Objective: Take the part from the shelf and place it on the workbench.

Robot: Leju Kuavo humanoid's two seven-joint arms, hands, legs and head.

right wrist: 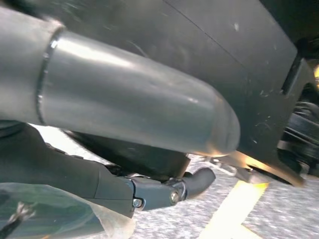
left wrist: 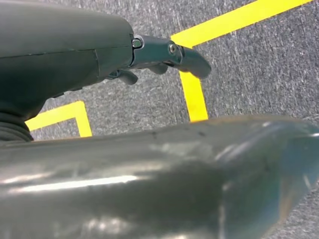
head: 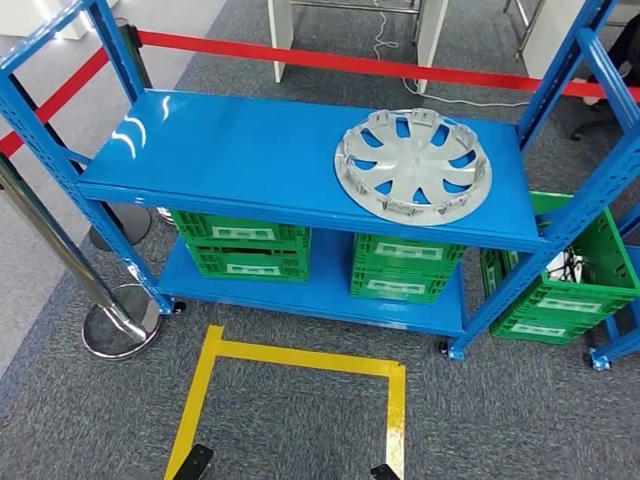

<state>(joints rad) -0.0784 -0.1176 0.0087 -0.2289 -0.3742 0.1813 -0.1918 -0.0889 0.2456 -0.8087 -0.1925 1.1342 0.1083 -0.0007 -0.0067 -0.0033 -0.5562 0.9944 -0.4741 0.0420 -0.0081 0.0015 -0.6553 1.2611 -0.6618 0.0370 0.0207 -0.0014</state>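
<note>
The part is a silver wheel cover [head: 413,166] lying flat on the right half of the top board of a blue metal shelf [head: 226,150] in the head view. My left hand [left wrist: 94,55] hangs over the grey carpet with its dark fingers [left wrist: 169,52] stretched out and nothing in them. My right hand [right wrist: 124,114] also hangs low beside my dark body, its fingers [right wrist: 177,189] extended and holding nothing. Both hands are far from the wheel cover.
Green crates [head: 245,245] [head: 407,265] sit on the lower shelf board, and another green crate [head: 573,280] stands right of the shelf. A yellow tape square [head: 302,358] marks the carpet in front. A chrome post [head: 113,320] and red barrier tape [head: 340,62] stand left and behind.
</note>
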